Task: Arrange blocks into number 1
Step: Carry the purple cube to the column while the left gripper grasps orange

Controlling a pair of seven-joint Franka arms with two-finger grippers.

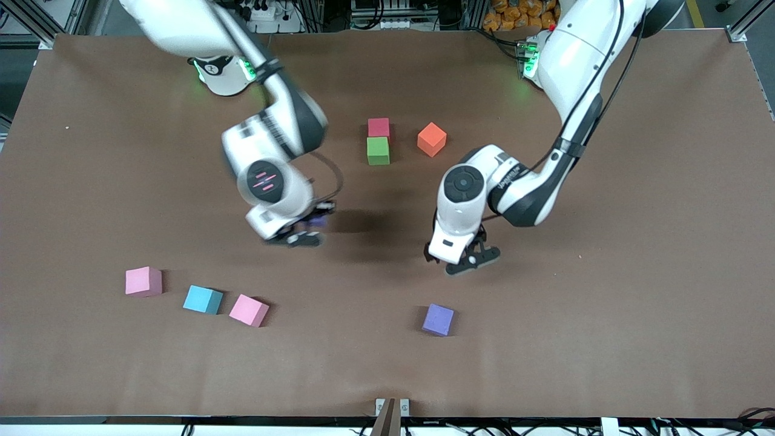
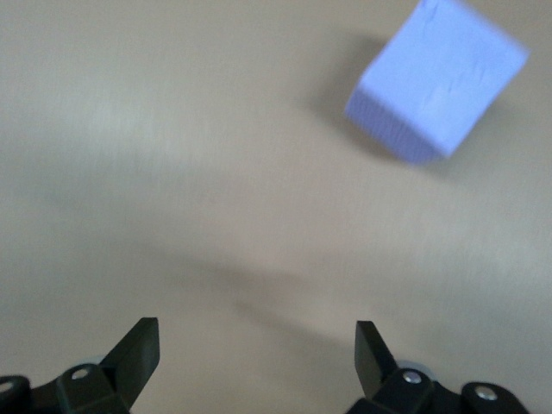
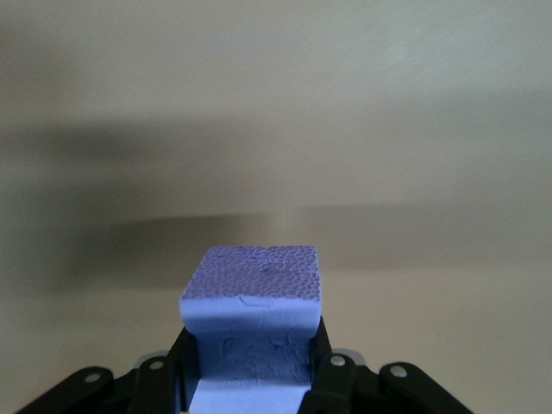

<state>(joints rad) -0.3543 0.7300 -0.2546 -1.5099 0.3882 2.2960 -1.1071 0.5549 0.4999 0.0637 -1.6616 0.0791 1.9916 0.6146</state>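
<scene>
My right gripper (image 1: 301, 235) hangs over the middle of the table, shut on a purple block (image 3: 252, 297) that fills the space between its fingers (image 3: 323, 362); in the front view only a sliver of this block (image 1: 315, 221) shows. My left gripper (image 1: 467, 258) is open and holds nothing (image 2: 257, 345), low over the table. A second purple block (image 1: 438, 320) lies just nearer the camera than it and shows loose in the left wrist view (image 2: 435, 78). A red block (image 1: 378, 127) and a green block (image 1: 378, 151) touch in a line, and an orange block (image 1: 431, 138) sits beside them.
Toward the right arm's end, near the front edge, lie a pink block (image 1: 143, 281), a light blue block (image 1: 203, 299) and another pink block (image 1: 249, 310). The brown table (image 1: 605, 315) stretches bare toward the left arm's end.
</scene>
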